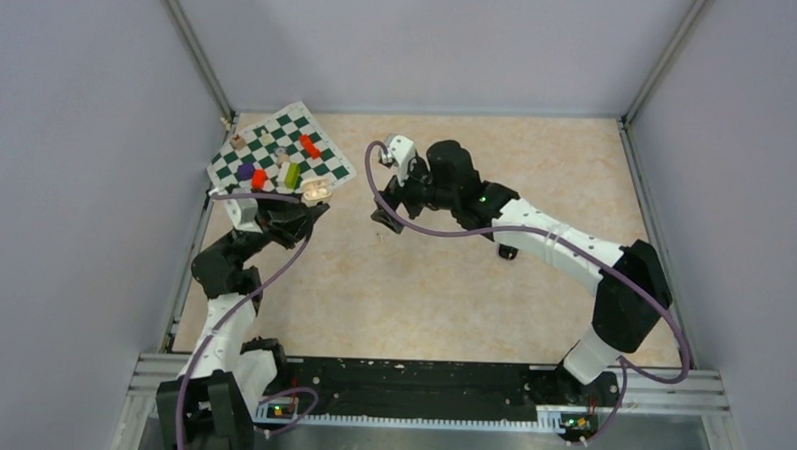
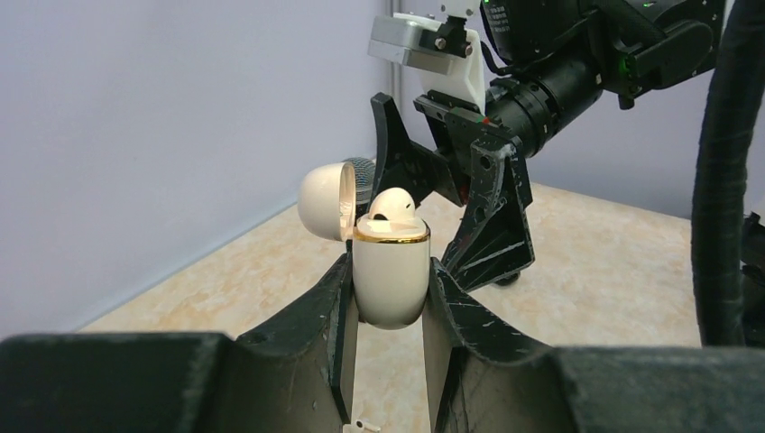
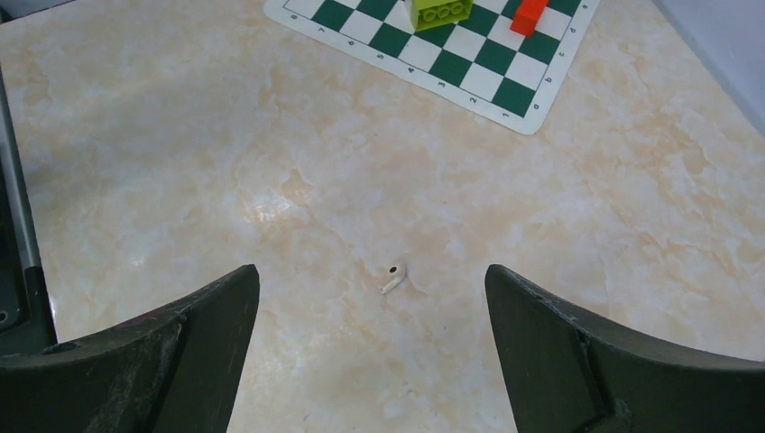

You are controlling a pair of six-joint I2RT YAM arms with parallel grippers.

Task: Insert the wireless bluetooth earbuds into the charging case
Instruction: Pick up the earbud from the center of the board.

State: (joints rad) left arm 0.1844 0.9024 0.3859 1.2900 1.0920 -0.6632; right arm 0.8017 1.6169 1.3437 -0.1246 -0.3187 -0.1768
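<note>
My left gripper (image 2: 390,271) is shut on a white charging case (image 2: 390,280) with a gold rim, held upright above the table. Its lid (image 2: 325,200) stands open to the left. One whitish earbud (image 2: 393,204) sits in the case's mouth, its top sticking out. A second whitish earbud (image 3: 393,278) lies loose on the table, its stem pointing down-left. My right gripper (image 3: 372,281) hangs open above it, one finger on each side, well clear. The same earbud (image 2: 365,424) shows below the case in the left wrist view. From above, the case (image 1: 316,190) glows at the left gripper's tip.
A green-and-white chessboard (image 1: 282,151) lies at the back left with coloured blocks on it, among them a green one (image 3: 440,11) and a red one (image 3: 530,16). My right gripper (image 2: 456,194) hangs to the right of the case. Grey walls close the cell's sides.
</note>
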